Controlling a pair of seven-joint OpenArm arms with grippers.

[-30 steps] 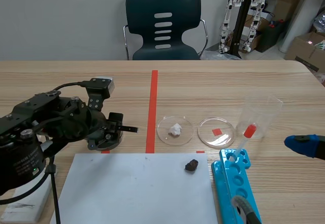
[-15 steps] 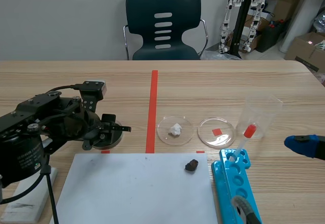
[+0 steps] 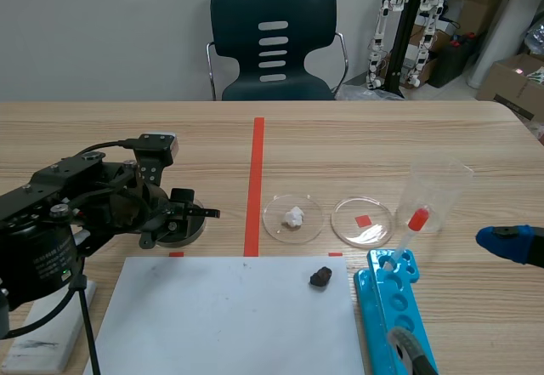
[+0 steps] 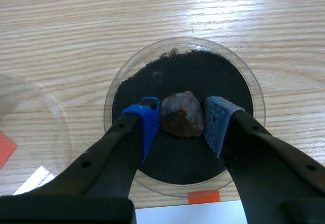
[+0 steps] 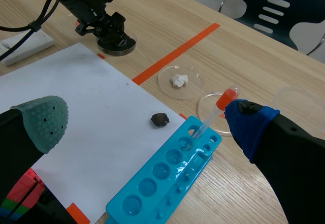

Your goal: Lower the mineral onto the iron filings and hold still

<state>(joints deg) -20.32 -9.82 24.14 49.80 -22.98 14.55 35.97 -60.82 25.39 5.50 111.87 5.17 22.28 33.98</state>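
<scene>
One reddish-brown, lumpy stone point(image 4: 182, 114) sits clamped between the left gripper's point(image 4: 183, 121) blue pads point(image 4: 149, 123), above black filings point(image 4: 195, 69) in a clear dish point(image 4: 179, 41). Right gripper point(image 5: 147, 115) fingers spread apart.

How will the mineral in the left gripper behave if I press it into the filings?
The mineral looks like a hard, rough lump, so it is probably rigid and not slippery. The left gripper pinches its uneven sides, so it might pivot under load. The shallow dish would likely slide rather than tip.
</scene>
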